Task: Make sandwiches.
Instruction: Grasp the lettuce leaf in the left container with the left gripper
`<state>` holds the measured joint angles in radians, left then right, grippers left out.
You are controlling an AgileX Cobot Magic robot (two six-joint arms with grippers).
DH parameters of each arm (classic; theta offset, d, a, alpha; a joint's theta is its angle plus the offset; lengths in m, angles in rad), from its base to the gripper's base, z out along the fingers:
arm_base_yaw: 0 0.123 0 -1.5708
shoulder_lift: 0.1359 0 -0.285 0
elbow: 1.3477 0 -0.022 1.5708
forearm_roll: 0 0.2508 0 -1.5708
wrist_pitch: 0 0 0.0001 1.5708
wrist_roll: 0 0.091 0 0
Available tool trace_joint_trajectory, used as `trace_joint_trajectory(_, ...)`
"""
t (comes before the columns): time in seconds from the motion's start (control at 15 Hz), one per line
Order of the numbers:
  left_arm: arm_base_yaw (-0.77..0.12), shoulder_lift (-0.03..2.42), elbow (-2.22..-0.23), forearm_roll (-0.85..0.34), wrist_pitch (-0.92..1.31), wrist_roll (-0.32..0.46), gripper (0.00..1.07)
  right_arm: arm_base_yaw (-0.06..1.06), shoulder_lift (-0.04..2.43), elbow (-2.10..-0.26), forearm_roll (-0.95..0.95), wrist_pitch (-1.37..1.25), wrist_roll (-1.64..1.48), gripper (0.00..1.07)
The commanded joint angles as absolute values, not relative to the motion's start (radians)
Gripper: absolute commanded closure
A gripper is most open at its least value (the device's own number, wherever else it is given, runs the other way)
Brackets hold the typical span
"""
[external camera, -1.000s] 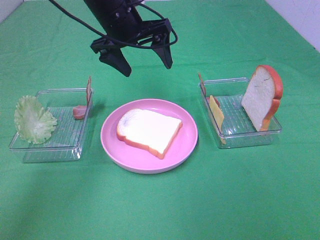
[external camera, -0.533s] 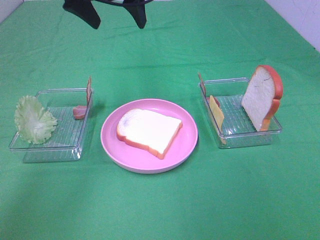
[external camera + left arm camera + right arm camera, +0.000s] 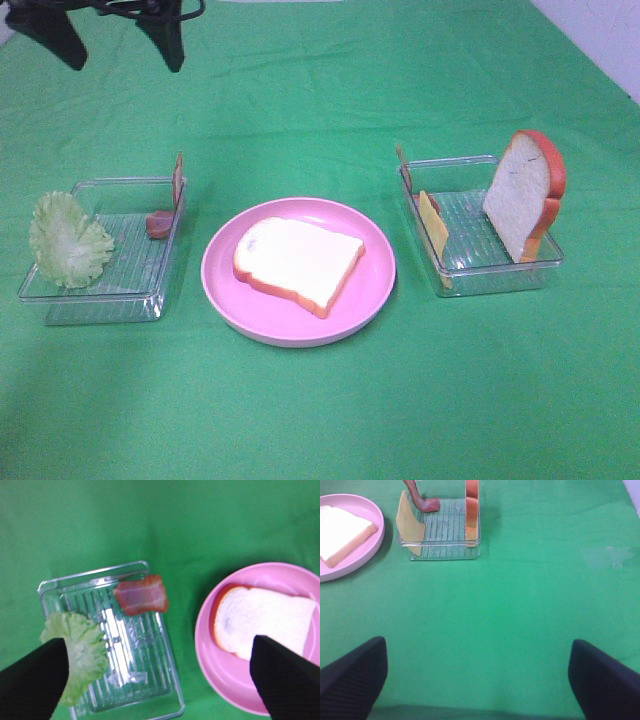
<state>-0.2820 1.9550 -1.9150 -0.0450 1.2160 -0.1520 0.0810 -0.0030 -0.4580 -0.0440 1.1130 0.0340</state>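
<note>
One bread slice lies flat on the pink plate. The second slice stands upright in the right tray with the yellow cheese and a bacon strip. The lettuce and another bacon piece are in the left tray. My left gripper is open and empty, high over the far left of the table. Its wrist view shows the lettuce, bacon and bread below. My right gripper is open and empty over bare cloth, well away from the cheese.
A green cloth covers the whole table. The two clear trays flank the plate left and right. A pale wall or floor strip shows at the far right corner.
My left gripper has moved from above the far side of the plate to the far left of the table, staying open. Nothing on the table has moved.
</note>
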Motion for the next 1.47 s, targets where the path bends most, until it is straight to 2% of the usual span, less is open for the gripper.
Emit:
trace_joint_trajectory(0.07,-0.211,1.886,-1.799,-0.039,1.321,-0.128,0.15,0.079,-0.029,-0.455,-0.039,1.101,0.025,0.13)
trace_joint_trajectory(0.2,-0.158,1.856,-1.737,-0.038,1.320,-0.110,0.15,0.079,-0.029,-0.455,-0.039,1.101,0.025,0.13)
trace_joint_trajectory(0.27,-0.075,1.839,-1.661,-0.039,1.319,-0.083,0.15,0.079,-0.029,-0.455,-0.039,1.101,0.025,0.13)
trace_joint_trajectory(0.33,-0.041,1.841,-1.634,-0.039,1.319,-0.080,0.15,0.079,-0.029,-0.455,-0.039,1.101,0.025,0.13)
trace_joint_trajectory(0.6,0.039,1.853,-1.553,-0.039,1.292,-0.056,0.15,0.079,-0.029,-0.455,-0.039,1.101,0.025,0.13)
trace_joint_trajectory(0.8,0.039,1.880,-1.550,-0.069,1.243,-0.049,0.15,0.079,-0.029,-0.455,-0.039,1.101,0.025,0.13)
trace_joint_trajectory(1.47,0.039,2.047,-1.551,-0.172,1.090,0.045,0.15,0.079,-0.029,-0.455,-0.039,1.101,0.025,0.13)
